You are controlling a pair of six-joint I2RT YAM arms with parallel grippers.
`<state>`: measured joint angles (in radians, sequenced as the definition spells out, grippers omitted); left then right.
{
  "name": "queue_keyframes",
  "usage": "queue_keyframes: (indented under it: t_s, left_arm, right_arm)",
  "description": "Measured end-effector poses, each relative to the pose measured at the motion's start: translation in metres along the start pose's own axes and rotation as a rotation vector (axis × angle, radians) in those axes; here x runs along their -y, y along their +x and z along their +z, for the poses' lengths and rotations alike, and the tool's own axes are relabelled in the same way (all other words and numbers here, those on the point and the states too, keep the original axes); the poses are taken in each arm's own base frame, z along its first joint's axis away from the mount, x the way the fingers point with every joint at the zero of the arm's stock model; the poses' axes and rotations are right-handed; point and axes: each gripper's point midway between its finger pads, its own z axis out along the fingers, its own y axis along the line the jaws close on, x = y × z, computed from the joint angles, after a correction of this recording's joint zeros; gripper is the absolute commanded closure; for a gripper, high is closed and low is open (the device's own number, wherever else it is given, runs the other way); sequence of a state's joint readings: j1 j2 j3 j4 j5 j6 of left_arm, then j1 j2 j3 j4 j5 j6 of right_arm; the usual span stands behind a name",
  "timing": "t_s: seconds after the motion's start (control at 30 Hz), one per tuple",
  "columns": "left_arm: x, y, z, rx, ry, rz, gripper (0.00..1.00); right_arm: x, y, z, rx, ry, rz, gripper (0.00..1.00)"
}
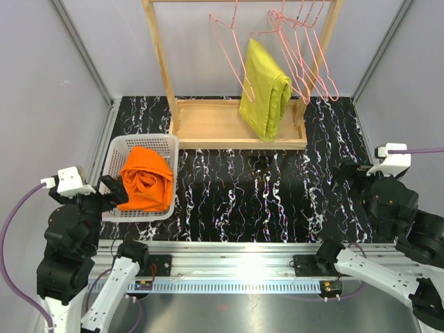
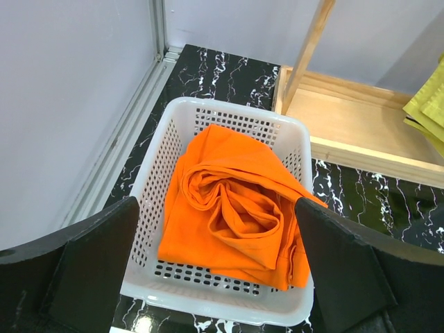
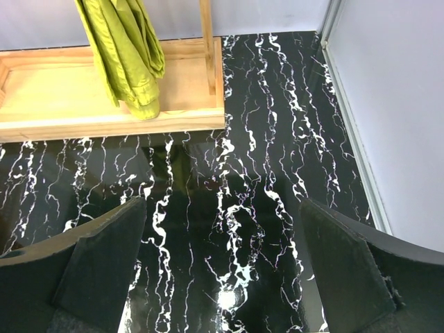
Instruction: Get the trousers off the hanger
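Plainly, the job looks unfinished as far as you can see: the yellow-green trousers still hang on a pink hanger, while the orange trousers (image 1: 146, 182) lie crumpled in the white basket (image 1: 142, 139) at the near left of the worktop (image 1: 263, 201). They are free of any wire, and the pink hangers (image 1: 300, 48) stay on the far wooden rack (image 1: 159, 62) beside a yellow-green garment (image 1: 265, 87). Your left end effector (image 1: 114, 191) hovers at the basket's near rim, fingers spread wide and holding nothing, and your right end effector (image 3: 222, 257) is just as wide and empty, well apart from the rack.
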<state>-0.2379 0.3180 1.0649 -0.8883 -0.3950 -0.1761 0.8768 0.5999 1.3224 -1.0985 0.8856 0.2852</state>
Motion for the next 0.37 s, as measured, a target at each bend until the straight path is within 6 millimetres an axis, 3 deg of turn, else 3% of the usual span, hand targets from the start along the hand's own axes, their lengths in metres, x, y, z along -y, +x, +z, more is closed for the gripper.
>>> queue_keyframes:
  t_s: [0.37]
  left_arm:
    - [0.0000, -0.0022, -0.0004, 0.010, 0.002, 0.000, 0.01]
  right_arm:
    - [-0.0005, 0.0025, 0.0034, 0.010, 0.012, 0.006, 0.00]
